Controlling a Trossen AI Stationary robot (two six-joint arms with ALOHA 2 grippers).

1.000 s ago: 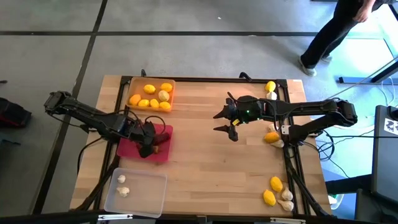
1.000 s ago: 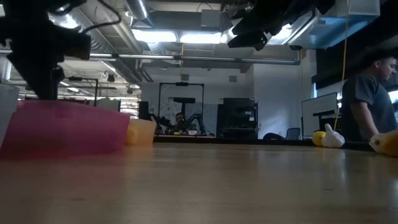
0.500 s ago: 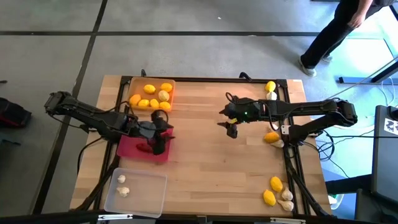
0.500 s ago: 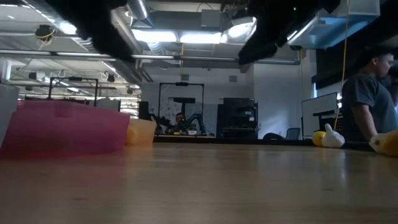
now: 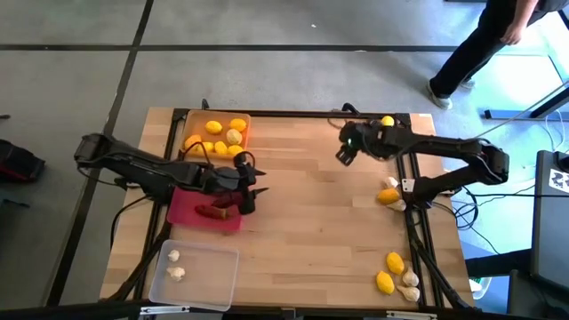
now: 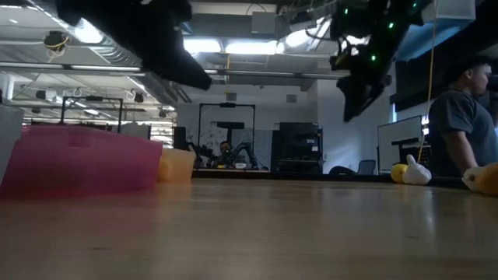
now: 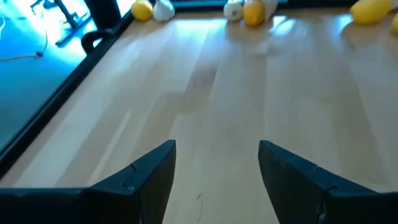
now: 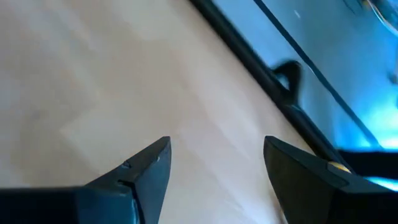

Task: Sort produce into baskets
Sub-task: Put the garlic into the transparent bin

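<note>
My left gripper [image 5: 256, 183] [image 7: 217, 155] is open and empty, raised over bare wood just right of the red-pink tray [image 5: 182, 212]. A dark red pepper [image 5: 213, 212] lies in that tray. The orange tray [image 5: 188, 124] behind it holds several lemons [image 5: 213, 128] and a garlic bulb [image 5: 234, 137]. The clear tray [image 5: 213, 276] at the near left holds two garlic bulbs [image 5: 176, 265]. My right gripper [image 5: 341, 156] [image 8: 216, 152] is open and empty, raised over the far right of the table, near a lemon [image 5: 387, 123] and a garlic bulb [image 5: 388, 136].
More lemons and garlic lie along the right edge: three mid-edge [image 5: 389, 196] and a group at the near right corner [image 5: 396, 274]. Bare wood [image 5: 302, 222] spans the table's middle. A person [image 6: 459, 124] stands beyond the table's right side.
My left gripper has risen out of the red-pink tray and gone toward the table's right edge, stopping just beyond the tray; the pepper stays lying in the tray. My right gripper has gone from the table's middle toward the far right corner.
</note>
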